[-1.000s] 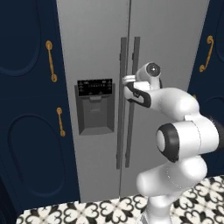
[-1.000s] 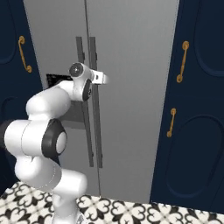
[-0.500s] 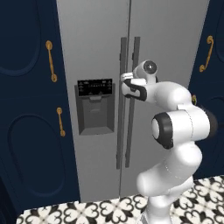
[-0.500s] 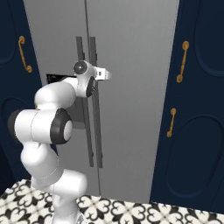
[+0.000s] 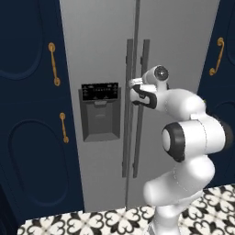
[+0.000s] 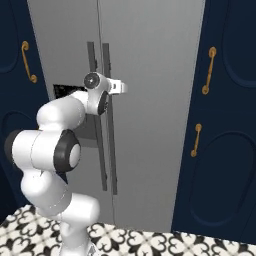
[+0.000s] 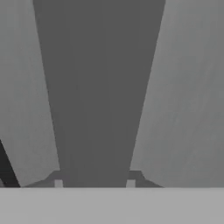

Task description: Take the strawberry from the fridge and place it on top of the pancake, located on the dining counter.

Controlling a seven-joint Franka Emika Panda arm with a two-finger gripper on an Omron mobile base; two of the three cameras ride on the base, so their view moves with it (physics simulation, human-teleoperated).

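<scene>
Now gripper clamped on right handle of barely open fridge; dispenser just left.

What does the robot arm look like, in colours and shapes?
The arm is glossy white, built of rounded, bulging segments. Its joints are dark grey to black rings and discs, one large disc at the elbow. The wrist ends in a round white cap with a dark centre. The gripper is small and white, its finger tips white. No cables or markings are visible.
</scene>
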